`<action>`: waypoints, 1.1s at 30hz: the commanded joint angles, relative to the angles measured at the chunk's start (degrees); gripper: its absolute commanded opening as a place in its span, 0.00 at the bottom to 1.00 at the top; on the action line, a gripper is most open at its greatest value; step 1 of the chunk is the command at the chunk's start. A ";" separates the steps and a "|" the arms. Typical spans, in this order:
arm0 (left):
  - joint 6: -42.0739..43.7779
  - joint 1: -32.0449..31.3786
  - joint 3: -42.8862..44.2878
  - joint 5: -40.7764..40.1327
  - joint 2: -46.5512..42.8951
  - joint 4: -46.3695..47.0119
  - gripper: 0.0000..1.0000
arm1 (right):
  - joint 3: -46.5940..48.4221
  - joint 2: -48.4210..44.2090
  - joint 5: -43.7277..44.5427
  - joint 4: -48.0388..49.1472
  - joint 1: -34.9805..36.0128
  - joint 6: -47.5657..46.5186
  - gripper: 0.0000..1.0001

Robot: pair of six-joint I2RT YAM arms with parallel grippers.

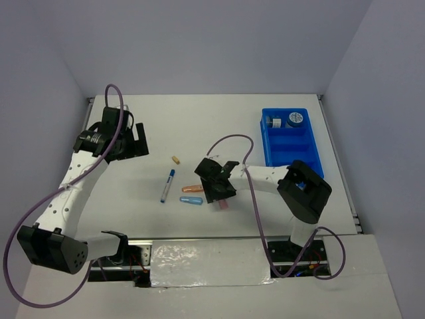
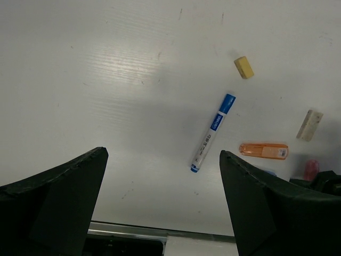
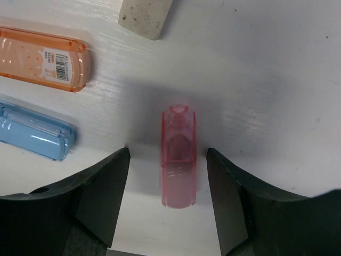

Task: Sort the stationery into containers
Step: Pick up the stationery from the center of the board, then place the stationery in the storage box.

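My right gripper [image 3: 167, 154] is open and low over the table, its jaws on either side of the pink capsule [image 3: 179, 154] with a gap on each side. The orange capsule [image 3: 42, 60], blue capsule [image 3: 34, 130] and grey stub [image 3: 146, 13] lie just beyond it. In the top view the pen [image 1: 167, 185], tan stub [image 1: 176, 159], orange capsule [image 1: 192, 189] and blue capsule [image 1: 190, 200] lie mid-table. The blue tray [image 1: 313, 149] at the back right holds two patterned rolls [image 1: 295, 119]. My left gripper [image 1: 136, 143] is open and empty, raised at the left.
The left wrist view shows the pen [image 2: 213, 133], tan stub [image 2: 243, 67], grey stub [image 2: 309, 125] and orange capsule [image 2: 264, 150] on white table. White walls enclose the table on the left, back and right. The metal front edge [image 2: 133, 230] lies near the arm bases.
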 commanded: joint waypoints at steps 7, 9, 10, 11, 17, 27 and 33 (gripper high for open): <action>1.85 0.35 -0.76 5.85 -0.21 0.55 0.99 | -7.17 0.51 0.45 4.93 1.33 4.32 0.37; 1.94 0.35 0.30 5.94 0.23 0.37 0.99 | -7.44 -0.89 0.71 4.85 1.77 4.67 0.31; 2.02 0.35 0.65 5.94 0.23 0.37 0.99 | -7.44 -1.94 0.80 4.76 1.68 4.94 0.27; 2.03 0.43 1.17 5.85 0.40 0.11 0.99 | -7.18 -4.56 0.71 5.02 1.77 4.85 0.26; 1.94 0.35 1.00 6.20 0.32 0.54 0.99 | -0.51 -16.45 2.63 2.40 -5.07 2.39 0.26; 2.82 0.35 -0.76 9.81 -1.00 -0.77 0.99 | 9.07 -12.79 6.17 0.28 -39.96 0.19 0.29; 3.26 0.35 -1.64 11.30 -1.53 -0.95 0.99 | 18.21 -3.46 3.34 0.46 -49.03 2.92 0.30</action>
